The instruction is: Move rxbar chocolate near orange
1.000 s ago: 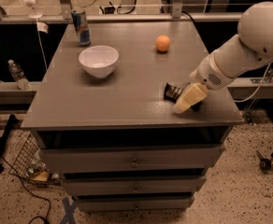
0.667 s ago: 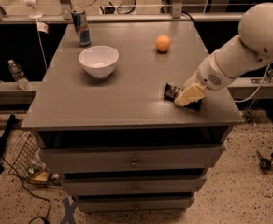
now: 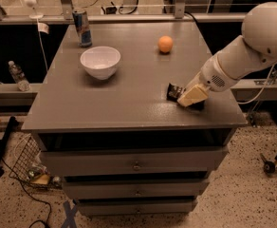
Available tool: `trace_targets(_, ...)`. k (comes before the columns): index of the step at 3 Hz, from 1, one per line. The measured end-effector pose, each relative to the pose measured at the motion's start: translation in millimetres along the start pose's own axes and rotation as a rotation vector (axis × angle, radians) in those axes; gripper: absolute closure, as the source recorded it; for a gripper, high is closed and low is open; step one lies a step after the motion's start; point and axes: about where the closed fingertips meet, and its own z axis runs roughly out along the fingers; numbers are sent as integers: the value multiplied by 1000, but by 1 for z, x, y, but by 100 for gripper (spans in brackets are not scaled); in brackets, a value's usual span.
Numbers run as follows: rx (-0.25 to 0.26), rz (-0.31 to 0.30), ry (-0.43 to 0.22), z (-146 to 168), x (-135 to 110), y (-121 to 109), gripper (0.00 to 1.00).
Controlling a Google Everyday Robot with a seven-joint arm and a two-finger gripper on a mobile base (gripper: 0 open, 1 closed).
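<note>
gripper (image 3: 191, 97): down on the near right part of the grey cabinet top (image 3: 129, 99), at the end of the white arm (image 3: 243, 56) that enters from the right edge. its cream-coloured tip lies over the rxbar chocolate (image 3: 173, 91). grip state: closed on the bar. the tip shows as one pale wedge.

rxbar chocolate: flat on the top, near the right front corner. its dark left and right ends project from under the gripper; the middle is covered. the lettering is not legible.

orange (image 3: 165, 44): towards the back of the top, right of centre, well apart from the bar. bare surface lies between the two; nothing stands on that line.

other items on the top: a white bowl (image 3: 100, 62), upright, left of centre; a blue can (image 3: 83, 28), upright, just behind the bowl near the back left edge. both are well left of the bar and the orange.

below the top: three drawer fronts (image 3: 136, 163), closed.

left of the cabinet: a water bottle (image 3: 18, 76) on a low ledge; a wire basket (image 3: 27, 163) on the speckled floor, with cables beside it.

cut off: the arm's upper part leaves the picture at the right edge.
</note>
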Motion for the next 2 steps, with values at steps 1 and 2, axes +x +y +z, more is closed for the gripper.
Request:
trace_targets(1, 35, -18, -46, -24, -14, -21, 100)
trace_targets(2, 39, -19, -47, -24, -15, -23, 100)
